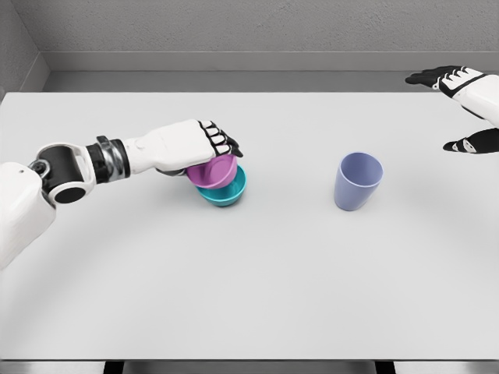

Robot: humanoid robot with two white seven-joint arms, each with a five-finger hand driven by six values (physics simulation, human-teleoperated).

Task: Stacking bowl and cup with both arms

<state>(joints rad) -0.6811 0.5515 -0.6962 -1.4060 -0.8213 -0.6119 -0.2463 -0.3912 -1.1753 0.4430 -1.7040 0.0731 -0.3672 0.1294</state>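
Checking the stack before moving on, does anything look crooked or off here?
The purple bowl sits tilted in the teal bowl, not nested flat, with the left hand gripping it. The cup stands upright, apart.

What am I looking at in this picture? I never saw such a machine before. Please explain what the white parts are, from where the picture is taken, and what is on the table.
This is a computer simulation of a humanoid robot, seen from a camera on its head, so you look down at its own arms. The white arm from the left ends in the left hand, whose fingers grip a purple bowl. That bowl sits tilted in a teal bowl, which rests on the grey table. To the right stands a lavender cup, upright and untouched. The right hand shows at the upper right edge, fingers spread, holding nothing.
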